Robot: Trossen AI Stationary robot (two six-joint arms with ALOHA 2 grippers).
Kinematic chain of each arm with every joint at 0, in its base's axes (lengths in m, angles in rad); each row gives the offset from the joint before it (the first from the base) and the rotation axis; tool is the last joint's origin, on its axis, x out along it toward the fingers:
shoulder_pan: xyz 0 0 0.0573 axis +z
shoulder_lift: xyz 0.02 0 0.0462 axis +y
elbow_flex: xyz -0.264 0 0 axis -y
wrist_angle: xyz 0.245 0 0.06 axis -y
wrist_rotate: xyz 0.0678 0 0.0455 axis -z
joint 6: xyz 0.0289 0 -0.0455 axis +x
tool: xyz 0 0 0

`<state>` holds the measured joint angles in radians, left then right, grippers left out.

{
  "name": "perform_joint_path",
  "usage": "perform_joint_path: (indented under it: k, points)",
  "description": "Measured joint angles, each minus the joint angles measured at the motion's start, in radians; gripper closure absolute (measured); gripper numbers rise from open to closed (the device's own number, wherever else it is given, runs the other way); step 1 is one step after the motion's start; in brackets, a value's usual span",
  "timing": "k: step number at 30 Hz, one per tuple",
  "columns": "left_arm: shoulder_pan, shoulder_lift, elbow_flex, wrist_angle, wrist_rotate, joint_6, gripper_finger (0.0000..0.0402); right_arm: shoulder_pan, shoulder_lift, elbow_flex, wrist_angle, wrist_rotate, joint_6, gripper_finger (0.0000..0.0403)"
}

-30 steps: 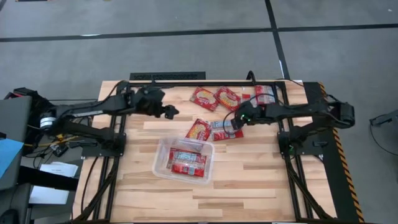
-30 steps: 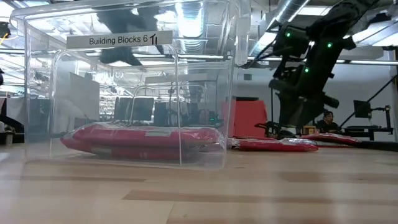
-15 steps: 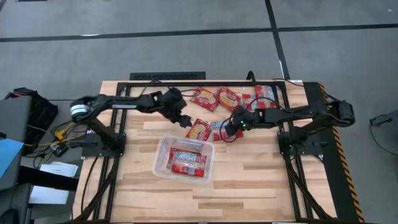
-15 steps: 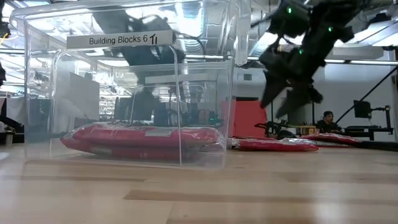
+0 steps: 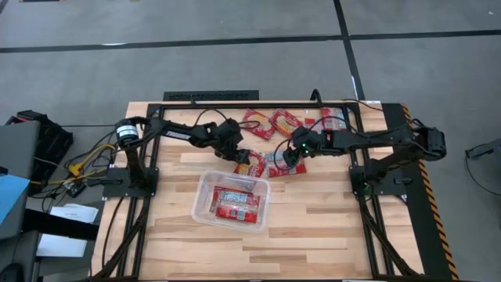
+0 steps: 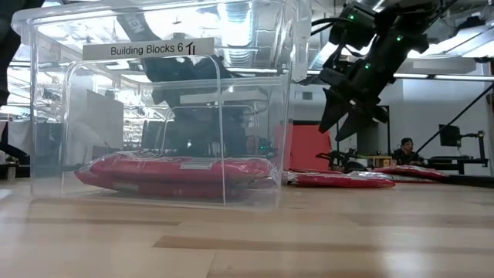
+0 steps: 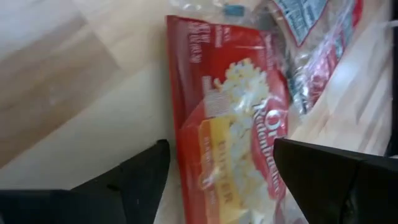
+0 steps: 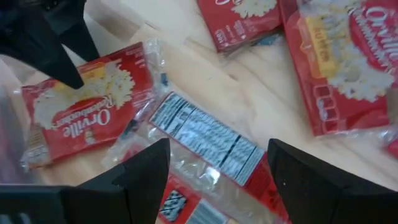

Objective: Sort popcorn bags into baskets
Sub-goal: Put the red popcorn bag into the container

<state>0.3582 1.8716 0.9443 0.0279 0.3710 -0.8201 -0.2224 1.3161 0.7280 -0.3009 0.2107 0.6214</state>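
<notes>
A clear, see-through plastic rectangular tub [image 5: 231, 200] with rounded corners is seen on the pale wooden plank counter [image 5: 313, 235], and two small flat red popcorn packets [image 5: 235, 202] are lain inside it; a white label reading "Building Blocks 6" [image 6: 148, 49] is carried on its wall. Just beyond the tub's far edge, a squarish red packet with a yellow and white printed panel [image 5: 250, 163] is lain flat on the counter, and the left pincer [image 5: 239, 154] is held directly over it with its two dark fingers spread wide on either side, nothing being grasped. Beside that packet, on the side away from the left arm, a packet turned to show its white nutrition panel [image 8: 202, 140] is lain, and the right pincer [image 5: 288, 155] is held above it, released and wide, with nothing between its fingers. Farther from the tub, near the counter's far edge, several more red packets [image 5: 270, 124] are spread flat.
</notes>
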Motion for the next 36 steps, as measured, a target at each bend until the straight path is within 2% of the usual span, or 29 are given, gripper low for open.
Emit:
perform_joint_path:
  k: [3, 5, 8, 13, 15, 21, 25, 31, 36]
  points:
    - [-0.009, 0.026, -0.001, 0.005, 0.013, -0.001, 0.0135, -0.014, 0.000, 0.000, 0.001, -0.001, -0.003, 0.0108]
    - [-0.013, 0.039, 0.000, 0.018, 0.018, -0.004, 0.0162, -0.017, 0.000, 0.000, 0.002, 0.000, -0.002, 0.0107]
    - [-0.014, 0.041, -0.001, 0.017, 0.011, -0.004, 0.0225, -0.014, 0.000, 0.000, 0.002, 0.000, 0.023, 0.0107]
    - [-0.012, 0.043, -0.002, 0.013, -0.016, 0.001, 0.0361, 0.001, 0.000, 0.000, 0.000, 0.001, 0.032, 0.0108]
    - [-0.009, 0.044, -0.002, 0.021, -0.019, 0.010, 0.0388, 0.002, 0.000, 0.000, 0.000, 0.001, 0.032, 0.0108]
    - [0.002, 0.029, -0.002, 0.035, -0.006, -0.030, 0.0399, 0.007, 0.000, 0.000, -0.003, 0.003, 0.033, 0.0108]
    - [0.014, -0.024, 0.030, 0.017, 0.003, -0.037, 0.0401, 0.003, 0.000, 0.000, -0.004, 0.007, 0.033, 0.0108]
    - [0.047, -0.093, 0.108, -0.075, 0.001, 0.045, 0.0401, -0.007, 0.000, 0.000, -0.002, 0.027, 0.033, 0.0108]
    - [0.068, -0.149, 0.193, -0.213, -0.001, 0.152, 0.0401, -0.009, 0.000, 0.000, -0.001, 0.027, 0.033, 0.0108]
